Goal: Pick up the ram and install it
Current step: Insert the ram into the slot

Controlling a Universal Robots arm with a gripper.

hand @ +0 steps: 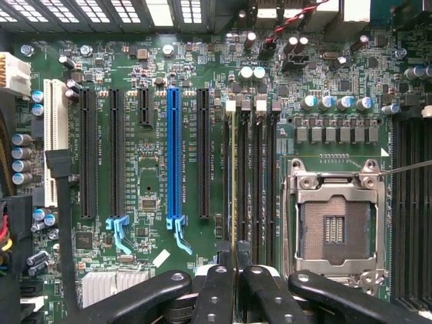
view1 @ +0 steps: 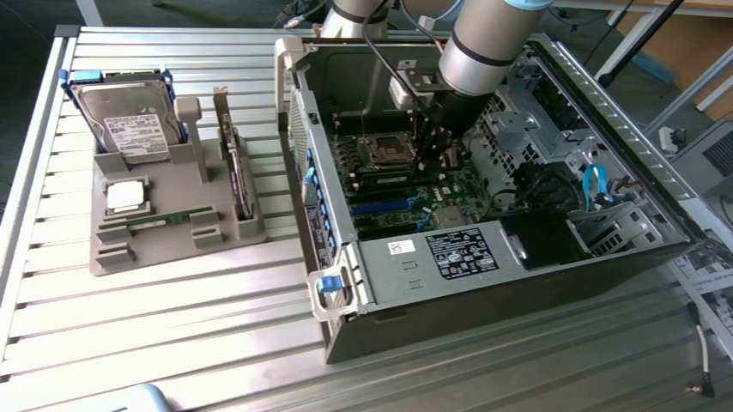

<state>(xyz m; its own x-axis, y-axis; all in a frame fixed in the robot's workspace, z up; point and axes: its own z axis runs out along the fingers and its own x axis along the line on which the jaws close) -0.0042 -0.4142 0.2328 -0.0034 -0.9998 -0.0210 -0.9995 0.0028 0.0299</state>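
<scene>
Inside the open computer case (view1: 481,283), the claw (hand: 233,262) is closed almost completely. Its matte black, screw-studded fingers (hand: 217,290) pinch the ram (hand: 233,189). In the wrist view the ram is edge-on, a thin, straight greenish sliver lined up with the outermost of the long black memory slots (hand: 260,189). I cannot tell whether its lower edge is seated in the slot or held just above it.

The motherboard (hand: 148,169) is glossy dark green, crowded with fine traces, small round silver-topped capacitors (hand: 337,102) and narrow black expansion slots, with one bright blue slot (hand: 173,155) among them. Just beside the memory slots is the square processor socket (hand: 334,223), framed in dull stamped metal. In the exterior view, the arm (view1: 487,43), a smooth grey cylinder with a black band, reaches down into the case, where the claw (view1: 435,159) hangs over the board.

The case is grey sheet steel with perforated panels, and it lies on its side on the surface (view1: 172,343), which is made of ribbed, pale metal slats. On the exterior view's left, a moulded grey holder (view1: 172,249) carries a boxy hard drive (view1: 132,124) in a blue bracket, a flat square silver processor chip (view1: 126,196) and an upright dark expansion card (view1: 237,172). Beyond the surface's far edge are metal frame legs and a dark floor.
</scene>
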